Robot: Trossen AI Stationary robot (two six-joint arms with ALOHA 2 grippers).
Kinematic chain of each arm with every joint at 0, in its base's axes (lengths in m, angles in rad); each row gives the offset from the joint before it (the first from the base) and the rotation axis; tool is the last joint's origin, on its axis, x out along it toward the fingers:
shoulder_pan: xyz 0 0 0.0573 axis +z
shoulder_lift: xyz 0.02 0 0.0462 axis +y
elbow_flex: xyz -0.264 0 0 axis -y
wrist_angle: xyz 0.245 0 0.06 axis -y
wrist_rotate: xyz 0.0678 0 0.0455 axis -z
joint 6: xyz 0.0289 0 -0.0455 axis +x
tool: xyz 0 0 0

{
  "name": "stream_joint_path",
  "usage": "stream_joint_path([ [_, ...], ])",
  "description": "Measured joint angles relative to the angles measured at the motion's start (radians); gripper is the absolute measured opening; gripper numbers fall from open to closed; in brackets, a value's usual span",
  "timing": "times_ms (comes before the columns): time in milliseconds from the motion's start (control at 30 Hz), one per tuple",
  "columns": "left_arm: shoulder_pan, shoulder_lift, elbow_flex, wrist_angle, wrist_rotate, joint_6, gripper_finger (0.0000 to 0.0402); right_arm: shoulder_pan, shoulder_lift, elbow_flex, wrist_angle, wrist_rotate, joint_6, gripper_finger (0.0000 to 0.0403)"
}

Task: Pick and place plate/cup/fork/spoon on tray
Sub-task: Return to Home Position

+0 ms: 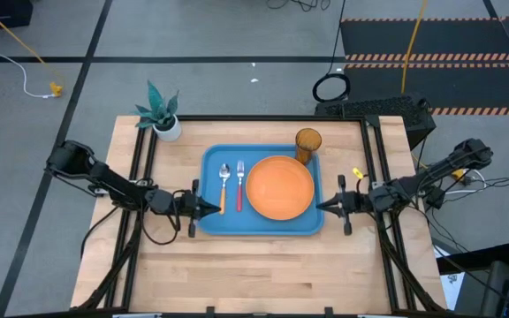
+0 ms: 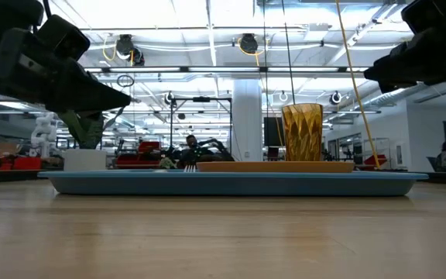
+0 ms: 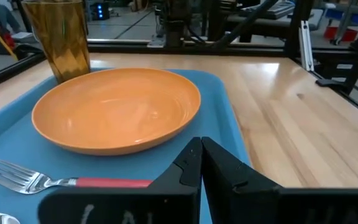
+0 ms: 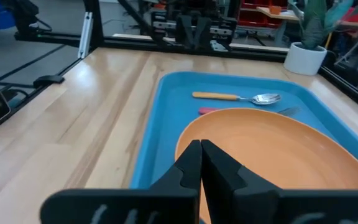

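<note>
While the left gripper [image 1: 208, 208] has its jaws pressed fully together on nothing, its tip raised over the left rim of the tray [image 1: 263, 226], the right gripper [image 1: 322, 205] is likewise closed and empty at the right rim, facing it. On the blue tray between them lie the spoon [image 1: 224, 184], the fork [image 1: 239, 183] just beside it, and then the plate [image 1: 279, 187], with the cup [image 1: 307, 144] upright at the plate's far edge. A potted plant [image 1: 166, 122] stands on the wooden table [image 1: 263, 274], off the tray's far left corner
</note>
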Motion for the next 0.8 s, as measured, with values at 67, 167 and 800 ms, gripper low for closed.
stream_joint_path([
  [67, 0.0, 0.0, 0.0, 0.0, 0.0, -0.003, 0.0012, 0.004, 0.0, -0.008, 0.016, -0.001, -0.015, 0.0],
  [167, 0.0, 0.0, 0.0, 0.0, 0.006, 0.004, 0.0006, 0.002, 0.0, -0.056, 0.112, -0.022, -0.043, 0.0],
  [800, 0.079, 0.001, -0.093, 0.174, 0.063, 0.053, 0.0012, -0.088, -0.218, -0.17, 0.174, -0.054, -0.174, 0.0],
])
